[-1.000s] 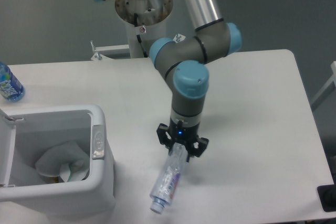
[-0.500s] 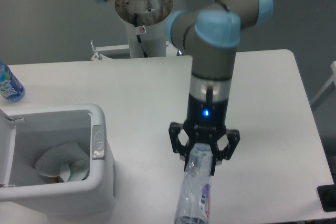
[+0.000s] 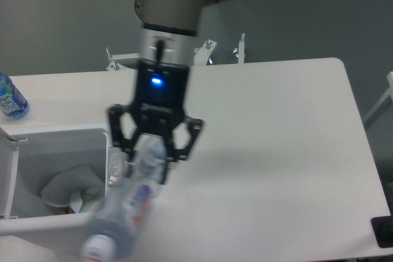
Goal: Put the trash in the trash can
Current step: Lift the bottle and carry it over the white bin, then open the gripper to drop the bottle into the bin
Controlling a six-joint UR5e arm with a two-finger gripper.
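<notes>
My gripper (image 3: 150, 151) is raised close to the camera, shut on the upper end of a flattened clear plastic bottle (image 3: 123, 213) with a blue-and-red label. The bottle hangs down to the lower left, its cap end over the front right corner of the trash can (image 3: 113, 136). The trash can is a white rectangular bin at the lower left with a grey latch (image 3: 113, 167) on its right rim. A crumpled white wad (image 3: 61, 188) lies inside it.
An upright blue-labelled water bottle (image 3: 9, 99) stands at the far left edge of the white table (image 3: 276, 139). The bin's white lid (image 3: 5, 176) hangs open at the left. The robot's base and mounting brackets (image 3: 212, 53) sit behind the table's back edge.
The gripper has lifted the bottle off the table and carried it up and left, from the table's front centre to above the bin's right rim.
</notes>
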